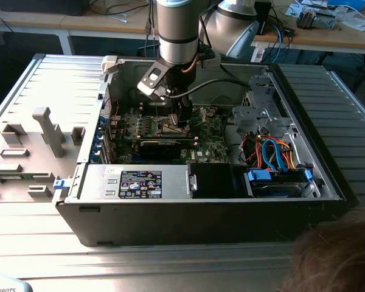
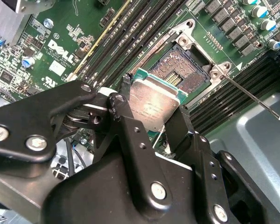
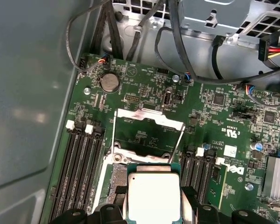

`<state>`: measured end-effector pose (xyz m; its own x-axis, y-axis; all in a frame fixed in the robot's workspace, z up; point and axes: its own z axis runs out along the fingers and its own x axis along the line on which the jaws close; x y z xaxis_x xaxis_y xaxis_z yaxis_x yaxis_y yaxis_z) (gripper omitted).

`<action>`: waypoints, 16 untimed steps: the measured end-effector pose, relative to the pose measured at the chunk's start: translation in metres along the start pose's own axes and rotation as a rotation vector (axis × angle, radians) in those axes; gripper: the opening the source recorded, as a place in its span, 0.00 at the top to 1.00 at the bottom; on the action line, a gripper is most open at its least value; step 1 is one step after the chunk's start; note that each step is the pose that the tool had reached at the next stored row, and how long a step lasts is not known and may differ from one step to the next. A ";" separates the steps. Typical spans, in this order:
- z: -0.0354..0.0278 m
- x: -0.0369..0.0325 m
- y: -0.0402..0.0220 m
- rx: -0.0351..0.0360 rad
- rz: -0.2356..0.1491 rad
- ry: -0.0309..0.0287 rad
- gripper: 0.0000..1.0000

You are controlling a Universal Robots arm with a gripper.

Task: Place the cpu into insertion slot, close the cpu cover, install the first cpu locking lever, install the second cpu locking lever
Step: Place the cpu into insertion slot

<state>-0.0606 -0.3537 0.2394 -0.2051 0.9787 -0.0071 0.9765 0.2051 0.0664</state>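
Observation:
My gripper (image 2: 151,108) (image 3: 154,201) is shut on the cpu (image 2: 149,100) (image 3: 153,192), its dull silver top flat between the two black fingers (image 2: 126,126). In both wrist views the chip hangs close over one edge of the insertion slot (image 2: 182,70) (image 3: 117,175), whose tan-gold contact field lies bare; whether they touch I cannot tell. The cpu cover (image 3: 149,116) is swung open beyond the socket, with green board visible through its window. A thin locking lever (image 2: 252,95) sticks out, released. In the exterior view the gripper (image 1: 184,118) reaches down onto the green board (image 1: 207,131) inside the open case.
Long black memory slots (image 3: 79,168) (image 3: 200,172) flank the socket. Black cables (image 3: 196,74) hang across the far side of the board, by the metal drive cage (image 1: 261,112). Coloured wires (image 1: 274,152) lie on the exterior view's right. A person's hair (image 1: 340,255) is in the corner.

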 end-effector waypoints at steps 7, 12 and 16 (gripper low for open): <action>0.0006 0.0000 0.0000 0.0007 0.035 -0.0043 0.46; 0.0010 0.0000 -0.0001 0.0012 0.059 -0.0073 0.46; 0.0013 0.0000 -0.0001 0.0015 0.077 -0.0093 0.46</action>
<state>-0.0606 -0.3537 0.2380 -0.1289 0.9916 -0.0114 0.9894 0.1293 0.0656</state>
